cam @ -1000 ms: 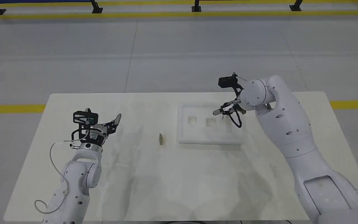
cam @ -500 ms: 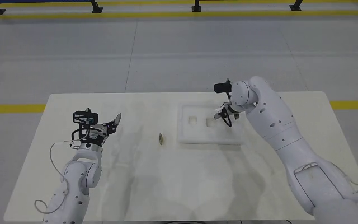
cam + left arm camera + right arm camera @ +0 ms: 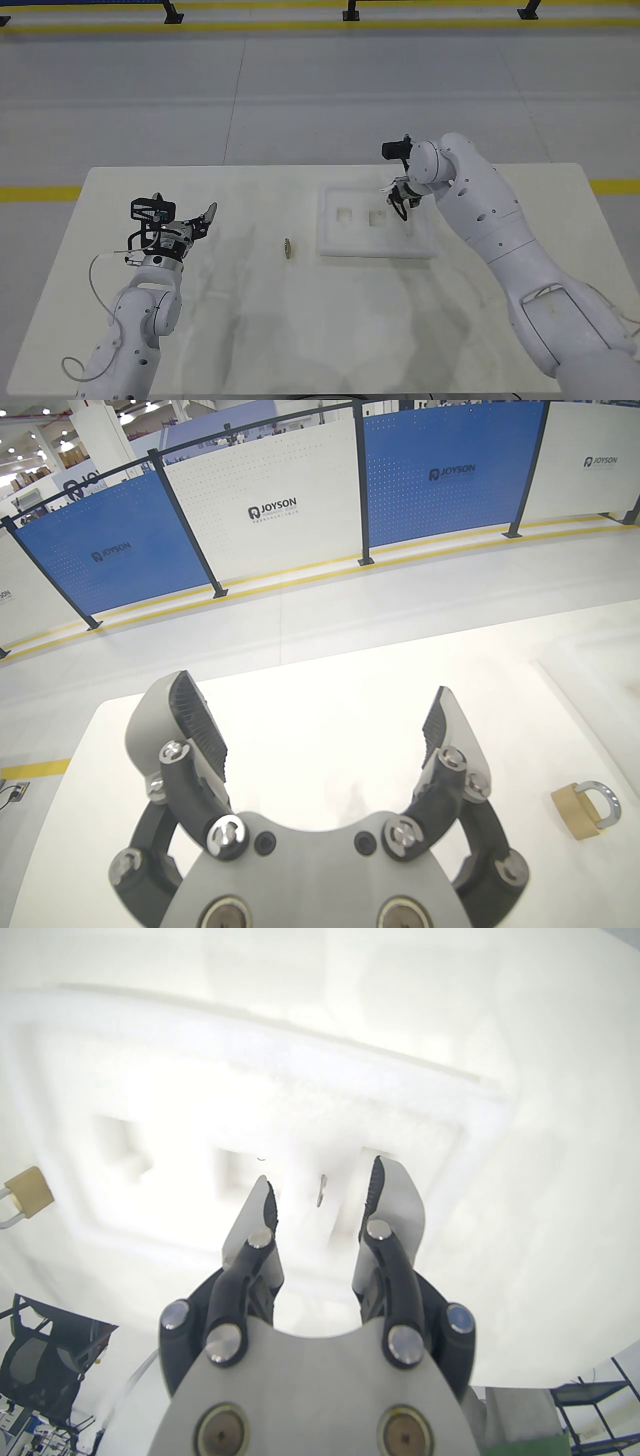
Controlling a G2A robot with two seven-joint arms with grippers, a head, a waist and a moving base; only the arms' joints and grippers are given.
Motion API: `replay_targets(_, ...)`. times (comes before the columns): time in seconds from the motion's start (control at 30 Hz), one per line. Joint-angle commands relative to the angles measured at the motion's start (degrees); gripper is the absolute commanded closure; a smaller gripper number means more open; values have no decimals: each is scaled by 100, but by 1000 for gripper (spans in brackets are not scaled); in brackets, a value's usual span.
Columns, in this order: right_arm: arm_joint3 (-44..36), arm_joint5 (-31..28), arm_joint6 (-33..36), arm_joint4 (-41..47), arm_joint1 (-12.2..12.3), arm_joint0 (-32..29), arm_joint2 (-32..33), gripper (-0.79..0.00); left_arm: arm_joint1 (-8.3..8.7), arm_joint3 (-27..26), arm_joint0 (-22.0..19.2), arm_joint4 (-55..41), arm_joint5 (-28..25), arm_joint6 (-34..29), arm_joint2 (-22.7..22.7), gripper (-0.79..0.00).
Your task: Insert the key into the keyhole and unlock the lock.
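A brass padlock (image 3: 288, 247) with a steel shackle lies on the white table between the two arms; the left wrist view has the padlock (image 3: 585, 810) to the side, and the right wrist view has the padlock (image 3: 27, 1193) off at its edge. A small silver key (image 3: 321, 1190) stands in the white foam tray (image 3: 335, 235). My right gripper (image 3: 398, 192) hangs open over the tray, and in its own view the right gripper (image 3: 322, 1178) has the key between its fingers without touching it. My left gripper (image 3: 315, 705) is open and empty above the table's left part.
The foam tray (image 3: 90, 1208) has three square recesses in a row. Bare tabletop (image 3: 330, 320) spreads in front of the tray and the padlock. A yellow floor line and a railing with panels lie beyond the table's far edge.
My right arm has swung left and inward over the foam tray, bringing its open gripper down around the key. The left arm and the padlock have stayed put.
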Motion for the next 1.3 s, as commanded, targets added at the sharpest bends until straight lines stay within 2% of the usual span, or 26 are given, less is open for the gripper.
replay_targets(0.0,-19,46,-57,-3,-6,-19,11,-354,0,0,0,0,0,0,0,-785)
replay_targets(0.57,-82,192,13,-125,-62,-156,-38,-320,0,0,0,0,0,0,0,-785)
replay_targets(0.93,18,173,-70,-197,-78,-194,14,-219,0,0,0,0,0,0,0,-785)
replay_targets(1.27,86,102,-69,-238,-109,-168,29,-179,0,0,0,0,0,0,0,-785)
